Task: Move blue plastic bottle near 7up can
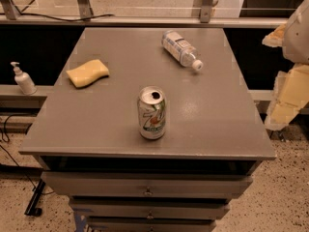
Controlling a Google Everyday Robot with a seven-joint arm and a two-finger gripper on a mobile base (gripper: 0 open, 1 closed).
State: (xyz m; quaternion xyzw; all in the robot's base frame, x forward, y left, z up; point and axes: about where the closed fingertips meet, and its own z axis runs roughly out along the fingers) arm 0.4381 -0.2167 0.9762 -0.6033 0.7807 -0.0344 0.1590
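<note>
The gripper [288, 93], fully open, is hanging right of the 7up can [152, 112], whose far-side neighbour, the blue plastic bottle [181, 50], could roll if nudged

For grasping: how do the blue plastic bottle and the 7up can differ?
The blue plastic bottle lies on its side, far back; the 7up can stands upright near the front. The bottle is clear and capped; the can opaque, opened. Both rest on the table. The gripper is at the right edge.
</note>
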